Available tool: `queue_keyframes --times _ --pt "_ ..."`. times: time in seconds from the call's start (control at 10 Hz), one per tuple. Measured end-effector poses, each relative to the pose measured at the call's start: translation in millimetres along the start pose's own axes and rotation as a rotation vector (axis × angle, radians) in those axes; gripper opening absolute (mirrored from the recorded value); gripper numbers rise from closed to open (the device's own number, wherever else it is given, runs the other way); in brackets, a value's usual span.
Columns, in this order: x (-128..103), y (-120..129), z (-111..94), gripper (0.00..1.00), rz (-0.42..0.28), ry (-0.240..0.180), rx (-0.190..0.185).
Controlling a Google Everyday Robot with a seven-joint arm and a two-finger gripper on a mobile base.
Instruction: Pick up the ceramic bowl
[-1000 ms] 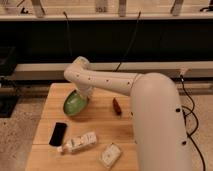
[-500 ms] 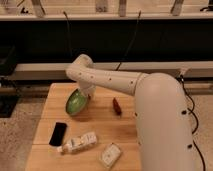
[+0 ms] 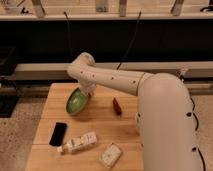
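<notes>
1. Gripper (image 3: 86,93), at the end of the white arm (image 3: 115,80), is seen clamped on the upper rim of the ceramic bowl (image 3: 76,101).
2. Tilted steeply, the green bowl is held over the wooden table's (image 3: 100,125) far left part.
3. Nearby are seen a small dark red object (image 3: 117,105), a black phone (image 3: 58,133), a white bottle (image 3: 80,143) and a white packet (image 3: 110,154).

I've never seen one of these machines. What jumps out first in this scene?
The big white robot arm fills the right side and reaches left over the wooden table. At its end, the claw is at the tilted green ceramic bowl near the table's back left. In front lie a black phone, a white bottle, a white package, and a small dark red item mid-table.
</notes>
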Motion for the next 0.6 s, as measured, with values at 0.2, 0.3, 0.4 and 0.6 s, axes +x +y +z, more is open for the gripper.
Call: queue_keyframes --times 0.2,0.3,0.4,0.6 --pt "2.7 7.7 -3.4 0.0 -0.008 0.007 0.006" --pt "2.2 6.7 -4.7 0.0 -0.012 0.006 0.012" --pt "2.8 5.3 -6.1 0.0 -0.019 0.01 0.015" --pt "4.7 11.6 -9.4 0.0 -0.031 0.015 0.02"
